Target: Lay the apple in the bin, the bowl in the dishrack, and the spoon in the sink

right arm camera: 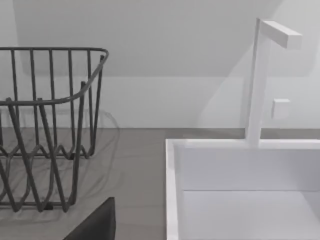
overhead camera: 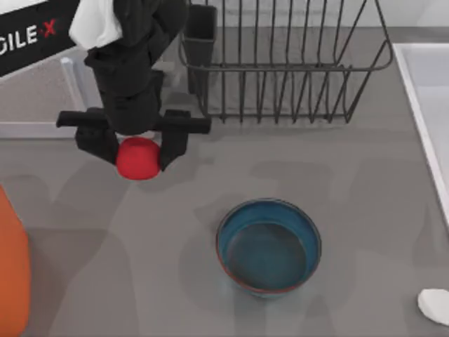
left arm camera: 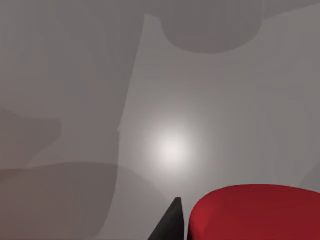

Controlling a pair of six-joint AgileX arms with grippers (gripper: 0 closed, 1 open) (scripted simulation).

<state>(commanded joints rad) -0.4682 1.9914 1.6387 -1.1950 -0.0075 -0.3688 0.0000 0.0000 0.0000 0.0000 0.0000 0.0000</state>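
Overhead, left gripper point(overhead camera: 137, 149) clasps one apple point(overhead camera: 137, 159).

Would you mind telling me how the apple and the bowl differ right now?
The apple is a small solid red ball; the bowl is much larger, hollow and teal-blue inside. The apple sits between the left gripper's fingers, while the bowl stands free on the table. The apple lies nearer the bin. Both look round from above.

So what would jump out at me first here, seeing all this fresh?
Probably the bright red apple clamped in the left gripper, its black jaws on either side of it, at the table's left. Next, the teal-blue bowl sitting alone mid-table, in front of the black wire dishrack.
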